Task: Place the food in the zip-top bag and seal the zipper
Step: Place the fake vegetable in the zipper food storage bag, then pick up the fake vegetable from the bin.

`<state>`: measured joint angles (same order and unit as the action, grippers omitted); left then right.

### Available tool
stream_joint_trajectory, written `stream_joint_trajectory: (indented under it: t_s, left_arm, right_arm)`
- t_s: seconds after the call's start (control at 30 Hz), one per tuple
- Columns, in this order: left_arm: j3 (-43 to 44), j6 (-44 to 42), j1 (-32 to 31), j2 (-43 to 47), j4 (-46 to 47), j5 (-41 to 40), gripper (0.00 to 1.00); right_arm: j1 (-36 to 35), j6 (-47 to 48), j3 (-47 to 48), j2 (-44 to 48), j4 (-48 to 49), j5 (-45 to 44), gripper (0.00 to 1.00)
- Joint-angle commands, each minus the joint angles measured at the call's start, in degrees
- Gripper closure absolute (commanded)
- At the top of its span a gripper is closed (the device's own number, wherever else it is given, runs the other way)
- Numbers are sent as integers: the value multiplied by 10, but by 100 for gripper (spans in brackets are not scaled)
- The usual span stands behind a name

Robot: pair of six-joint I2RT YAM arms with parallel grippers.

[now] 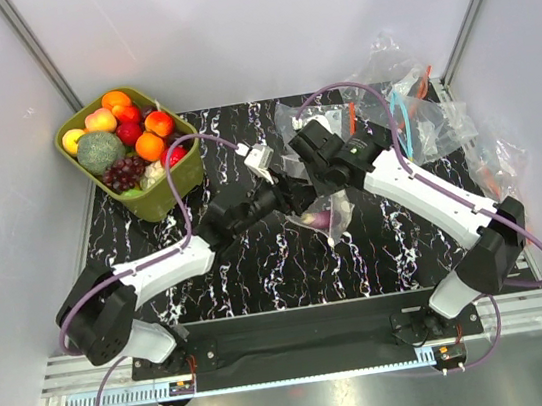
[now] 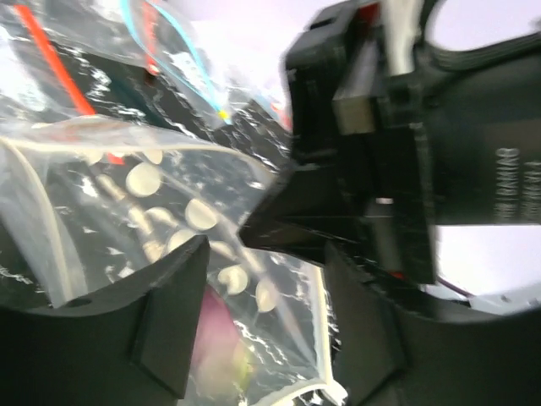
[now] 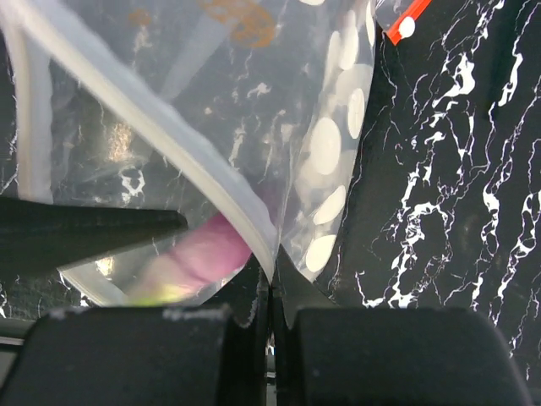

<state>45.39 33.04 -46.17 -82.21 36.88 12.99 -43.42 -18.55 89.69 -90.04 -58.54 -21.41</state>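
Note:
The white-dotted zip-top bag (image 1: 332, 217) lies mid-table between both grippers, with a purple food piece (image 1: 320, 219) inside. My right gripper (image 3: 272, 272) is shut on the bag's zipper strip (image 3: 169, 144), pinching its edge; the purple piece (image 3: 207, 254) shows through the plastic beside it. My left gripper (image 2: 266, 258) is open, its fingers (image 2: 169, 313) standing at the dotted bag's open mouth without pressing it. In the top view the left gripper (image 1: 301, 199) sits right beside the right gripper (image 1: 309, 172). More food (image 1: 150, 145) and the grapes (image 1: 123, 171) stay in the tub.
The olive-green tub (image 1: 165, 203) stands at the back left. A heap of clear undotted bags (image 1: 410, 113) with blue and orange strips lies at the back right. The right gripper's black body (image 2: 389, 169) is close in front of my left wrist.

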Motion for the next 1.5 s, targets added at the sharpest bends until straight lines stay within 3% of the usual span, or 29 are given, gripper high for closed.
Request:
stream_joint_trajectory:
  t_s: [0.0,0.23,0.4,0.57,0.67,0.9,1.1,1.47]
  left_arm:
    - [23,-54,-8,16,-8,-66,34]
    - [57,-96,-8,83,-124,-83,29]
    - [98,-142,2,159,-294,-211,20]
    - [146,-164,85,173,-424,-252,8]
    - [218,-185,164,133,-529,-259,7]
    - [341,-231,320,37,-619,-265,3]
    - [487,-279,355,-101,-726,-267,1]
    - [559,-287,381,-225,-766,-276,1]
  right_arm:
    - [3,-5,10,22,9,-6,100]
    - [8,-5,11,17,4,-17,100]
    - [15,-6,3,21,8,-16,100]
    - [17,-4,-3,25,11,-12,100]
    - [18,-4,-6,28,11,-9,100]
    - [18,-3,-13,30,11,0,100]
    - [18,4,-18,31,17,3,100]
    - [22,7,-36,29,29,13,100]
